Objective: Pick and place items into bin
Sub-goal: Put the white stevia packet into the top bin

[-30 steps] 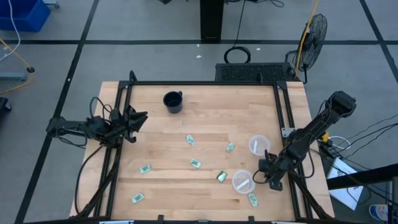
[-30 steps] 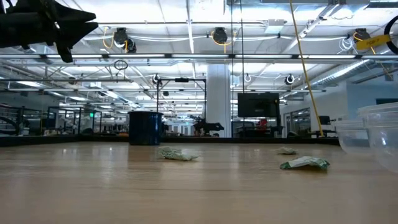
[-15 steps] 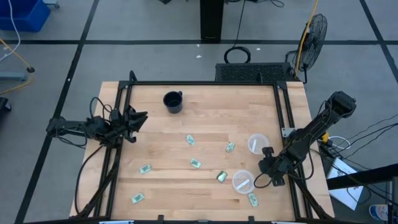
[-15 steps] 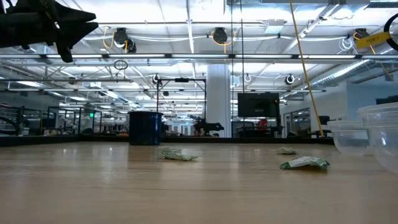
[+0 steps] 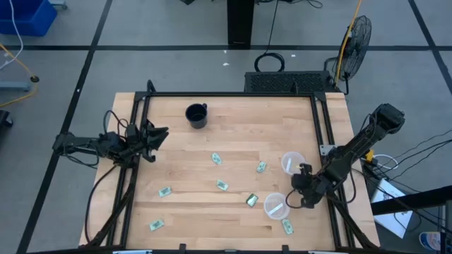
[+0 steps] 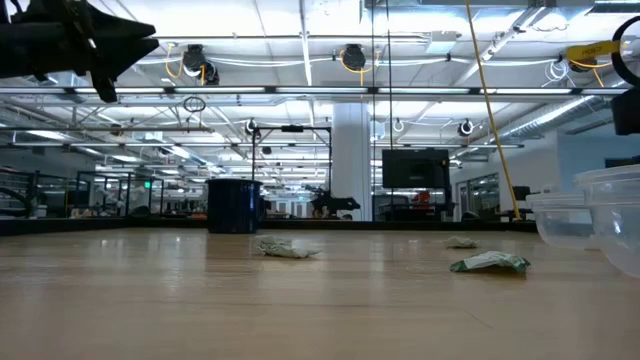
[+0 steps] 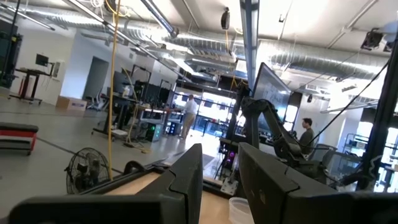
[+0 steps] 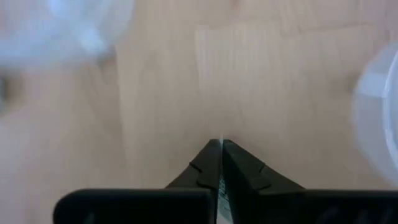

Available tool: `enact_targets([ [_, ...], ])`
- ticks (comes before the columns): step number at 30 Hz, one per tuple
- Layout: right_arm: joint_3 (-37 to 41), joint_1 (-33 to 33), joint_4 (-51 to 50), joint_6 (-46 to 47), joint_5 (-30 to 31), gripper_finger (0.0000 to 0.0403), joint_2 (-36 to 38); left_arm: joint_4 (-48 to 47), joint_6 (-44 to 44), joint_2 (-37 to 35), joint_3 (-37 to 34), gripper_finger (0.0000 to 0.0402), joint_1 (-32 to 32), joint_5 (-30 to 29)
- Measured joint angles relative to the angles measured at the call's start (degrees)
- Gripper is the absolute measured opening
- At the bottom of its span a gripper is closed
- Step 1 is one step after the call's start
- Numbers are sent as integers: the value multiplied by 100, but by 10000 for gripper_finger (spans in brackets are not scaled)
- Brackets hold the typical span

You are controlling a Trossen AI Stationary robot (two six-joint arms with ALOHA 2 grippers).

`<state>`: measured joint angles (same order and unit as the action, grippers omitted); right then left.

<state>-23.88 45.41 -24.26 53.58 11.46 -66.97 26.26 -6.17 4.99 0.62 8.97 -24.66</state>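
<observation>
Right gripper (image 5: 302,185) low between the two clear cups (image 5: 292,164), fingers (image 8: 217,163) pressed together — left gripper (image 5: 157,134) parked level well left of them, fingers (image 7: 189,177) slightly apart.

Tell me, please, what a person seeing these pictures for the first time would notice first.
Probably the small green packets scattered over the middle and near half of the wooden table, with a black mug alone near the far edge. Next, the right gripper, fingers pressed shut, sits low between two clear plastic containers by the right edge, while the left gripper waits at the left edge.
</observation>
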Motion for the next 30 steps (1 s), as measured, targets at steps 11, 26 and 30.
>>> enact_targets([
  [11, 26, -38, 3797, -443, 457, 1, 16, -87, -17, 0, 0, 108, 0, 6],
  [26, 4, -1077, 1574, -2472, 3222, 1, 482, 151, -3, 0, 0, 108, 0, -94],
  [30, 5, -1668, 1215, -2425, 3173, 0, 484, 130, -29, -1, 0, 108, 0, -94],
])
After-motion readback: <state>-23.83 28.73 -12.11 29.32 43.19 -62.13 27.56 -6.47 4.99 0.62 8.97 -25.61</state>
